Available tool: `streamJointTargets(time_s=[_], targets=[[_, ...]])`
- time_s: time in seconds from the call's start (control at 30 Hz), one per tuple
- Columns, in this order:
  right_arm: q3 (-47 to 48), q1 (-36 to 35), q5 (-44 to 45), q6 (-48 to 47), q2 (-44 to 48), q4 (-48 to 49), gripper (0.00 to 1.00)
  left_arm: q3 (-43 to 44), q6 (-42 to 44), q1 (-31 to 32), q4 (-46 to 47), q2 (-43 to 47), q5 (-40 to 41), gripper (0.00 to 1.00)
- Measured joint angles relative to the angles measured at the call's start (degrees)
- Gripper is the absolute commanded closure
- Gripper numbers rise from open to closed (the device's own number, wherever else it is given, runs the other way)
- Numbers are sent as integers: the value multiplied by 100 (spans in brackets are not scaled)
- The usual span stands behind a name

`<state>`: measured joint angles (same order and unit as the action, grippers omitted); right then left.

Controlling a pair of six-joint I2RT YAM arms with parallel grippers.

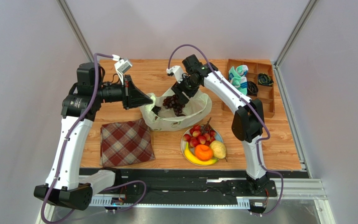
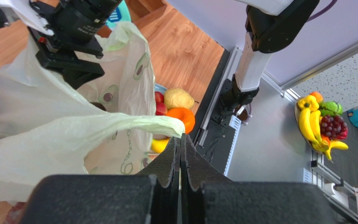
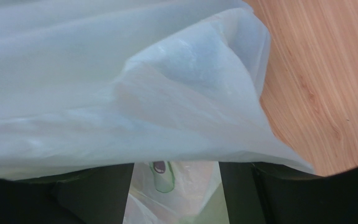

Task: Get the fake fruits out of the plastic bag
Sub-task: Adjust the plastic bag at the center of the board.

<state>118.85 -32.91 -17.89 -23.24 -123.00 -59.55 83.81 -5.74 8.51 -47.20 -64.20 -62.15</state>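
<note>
The pale plastic bag [image 1: 197, 111] lies open at the table's middle. My left gripper [image 1: 143, 99] is shut on its left rim, and in the left wrist view the film [image 2: 50, 126] is pinched at the tips of my gripper [image 2: 182, 136]. My right gripper [image 1: 180, 96] reaches into the bag's mouth, just above a dark purple grape bunch [image 1: 171, 104]. Its jaws stand apart with only bag film [image 3: 120, 84] between them, the fingertips hidden under a fold. Red grapes [image 1: 200, 135], an orange [image 1: 203, 152], a banana [image 1: 197, 160] and a pear [image 1: 218, 149] lie on the plate [image 1: 182, 144].
A red plaid cloth [image 1: 126, 142] lies flat at the front left. A wooden compartment tray [image 1: 253, 88] with small items stands at the back right. Beyond the table edge, a bowl of other fruit [image 2: 323, 123] sits at the edge of a grey metal surface.
</note>
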Motion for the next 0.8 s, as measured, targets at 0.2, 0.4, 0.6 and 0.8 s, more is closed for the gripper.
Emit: streamJointTargets(time_s=[0.2,0.4,0.6,0.8], targets=[[-278,-389,85,557,52,109,32,-1108,461,50,-474,363,186,100],[-2522,-903,411,675,1012,295,32,-2059,592,68,-1075,938,1235,100],[-3526,-1574,697,778,1875,348,32,-2240,424,76,-898,1016,1429,100],[-3314,-1445,1040,774,1904,739,32,-2452,258,76,-870,1069,1447,100]])
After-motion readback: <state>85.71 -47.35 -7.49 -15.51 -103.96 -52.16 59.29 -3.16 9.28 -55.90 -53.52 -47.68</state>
